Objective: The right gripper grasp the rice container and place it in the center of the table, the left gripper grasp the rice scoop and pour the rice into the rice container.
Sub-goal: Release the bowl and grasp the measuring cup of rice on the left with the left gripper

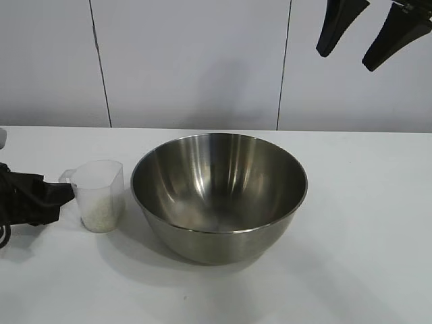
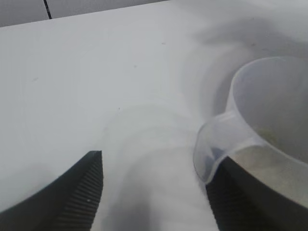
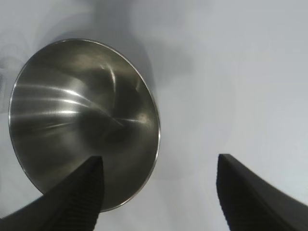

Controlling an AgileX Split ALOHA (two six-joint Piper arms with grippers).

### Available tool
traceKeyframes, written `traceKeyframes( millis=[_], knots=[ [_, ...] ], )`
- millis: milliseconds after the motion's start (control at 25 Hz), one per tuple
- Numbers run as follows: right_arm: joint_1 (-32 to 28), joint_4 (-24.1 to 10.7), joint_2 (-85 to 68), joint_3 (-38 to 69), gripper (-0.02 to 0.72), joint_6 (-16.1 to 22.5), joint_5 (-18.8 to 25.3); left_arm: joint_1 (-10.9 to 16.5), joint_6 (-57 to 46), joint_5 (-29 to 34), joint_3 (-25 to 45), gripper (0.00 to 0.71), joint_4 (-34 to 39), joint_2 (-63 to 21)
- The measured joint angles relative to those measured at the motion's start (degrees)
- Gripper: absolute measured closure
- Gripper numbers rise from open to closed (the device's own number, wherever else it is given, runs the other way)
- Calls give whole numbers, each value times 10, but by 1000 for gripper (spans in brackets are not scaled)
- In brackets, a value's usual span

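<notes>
Shiny steel bowl (image 1: pixel 219 196) at center of white table (image 1: pixel 364 223), empty. Clear plastic scoop (image 1: pixel 101 196) with rice (image 1: pixel 100 217) at its 9 o'clock. Left hand (image 1: pixel 50 196) spread, at scoop's handle. Right hand (image 1: pixel 374 30) spread, raised at 1 o'clock.

Surface: a plain white table (image 1: pixel 364 223), broad and flat, running back to a pale panelled wall (image 1: pixel 196 61).
Bowl: a large shiny steel bowl (image 1: pixel 219 196) stands upright on the table, its inside bare metal.
Cup: a small clear plastic cup (image 1: pixel 100 196) stands upright just left of the bowl, close to it, with its little handle pointing away from the bowl.
Rice: a shallow layer of white grains (image 1: pixel 100 217) lies in the bottom of the cup.
</notes>
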Motion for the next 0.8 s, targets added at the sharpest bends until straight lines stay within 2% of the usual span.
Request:
traceKeyframes(
  millis=[120, 160, 240, 360, 440, 560, 800],
  knots=[
    [0, 0, 0, 0, 240, 0, -7, 0, -5, 0, -1, 268, 0, 0],
    [0, 0, 0, 0, 240, 0, -7, 0, -5, 0, -1, 294, 1, 0],
    [0, 0, 0, 0, 240, 0, -8, 0, -5, 0, -1, 398, 4, 0],
    [0, 0, 0, 0, 240, 0, -9, 0, -5, 0, -1, 603, 10, 0],
    [0, 0, 0, 0, 240, 0, -9, 0, -5, 0, -1, 668, 12, 0],
    [0, 0, 0, 0, 240, 0, -10, 0, -16, 0, -1, 697, 12, 0],
    [0, 0, 0, 0, 240, 0, -14, 0, -58, 4, -1, 701, 12, -41]
  ],
)
